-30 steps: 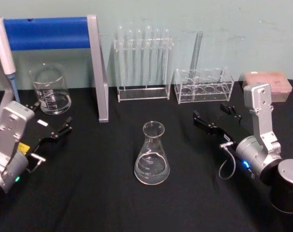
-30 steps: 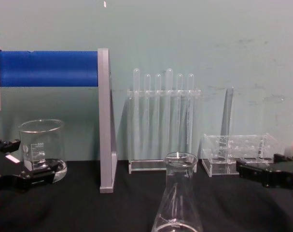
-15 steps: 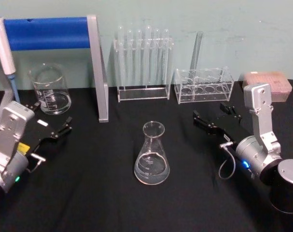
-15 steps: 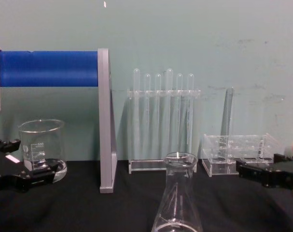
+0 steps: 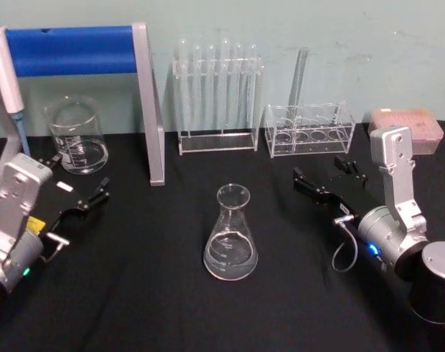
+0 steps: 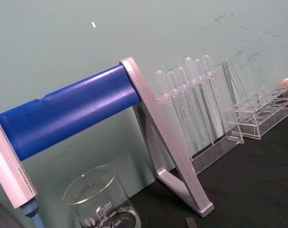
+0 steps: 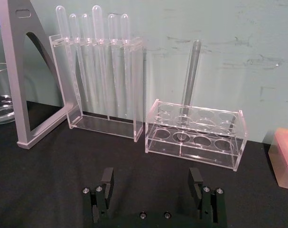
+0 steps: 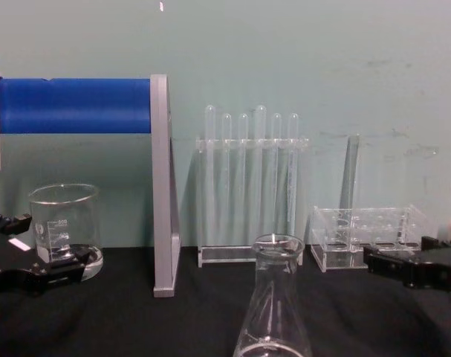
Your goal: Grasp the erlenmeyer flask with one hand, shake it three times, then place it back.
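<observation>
Right gripper (image 5: 321, 182), jaws spread and empty, stood nearer the upright erlenmeyer flask (image 5: 231, 235), which lay to its left; left gripper (image 5: 81, 199) likewise open.

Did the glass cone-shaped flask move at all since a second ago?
No. The clear glass conical flask stands on the black cloth at the same spot, in front of the clear plastic test tube rack, as before.
</observation>
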Action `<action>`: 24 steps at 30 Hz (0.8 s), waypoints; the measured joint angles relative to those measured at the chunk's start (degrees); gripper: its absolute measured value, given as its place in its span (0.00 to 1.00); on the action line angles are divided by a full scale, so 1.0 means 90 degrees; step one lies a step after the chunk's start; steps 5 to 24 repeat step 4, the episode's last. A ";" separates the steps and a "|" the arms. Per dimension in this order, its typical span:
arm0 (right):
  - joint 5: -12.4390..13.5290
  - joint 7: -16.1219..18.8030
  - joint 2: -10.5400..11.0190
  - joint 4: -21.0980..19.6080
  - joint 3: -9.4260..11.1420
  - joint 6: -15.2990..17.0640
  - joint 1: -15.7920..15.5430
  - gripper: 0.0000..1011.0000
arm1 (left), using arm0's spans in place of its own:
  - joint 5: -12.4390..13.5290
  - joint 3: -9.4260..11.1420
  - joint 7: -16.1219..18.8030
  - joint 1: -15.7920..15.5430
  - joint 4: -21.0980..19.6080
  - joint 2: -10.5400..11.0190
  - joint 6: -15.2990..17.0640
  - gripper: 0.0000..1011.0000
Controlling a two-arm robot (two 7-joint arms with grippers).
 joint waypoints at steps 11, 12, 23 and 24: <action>0.0000 0.0000 0.0000 0.0000 0.0000 0.0000 0.0000 0.99 | 0.0000 0.0000 0.0000 0.0000 0.0000 0.0000 0.0000 0.99; 0.0000 0.0000 0.0000 0.0000 0.0000 0.0000 0.0000 0.99 | 0.0000 0.0000 0.0000 0.0000 0.0000 0.0000 0.0000 0.99; 0.0000 0.0000 0.0000 0.0000 0.0000 0.0000 0.0000 0.99 | 0.0000 0.0000 0.0000 0.0000 0.0000 0.0000 0.0000 0.99; 0.0000 0.0000 0.0000 0.0000 0.0000 0.0000 0.0000 0.99 | 0.0000 0.0000 0.0000 0.0000 0.0000 0.0000 0.0000 0.99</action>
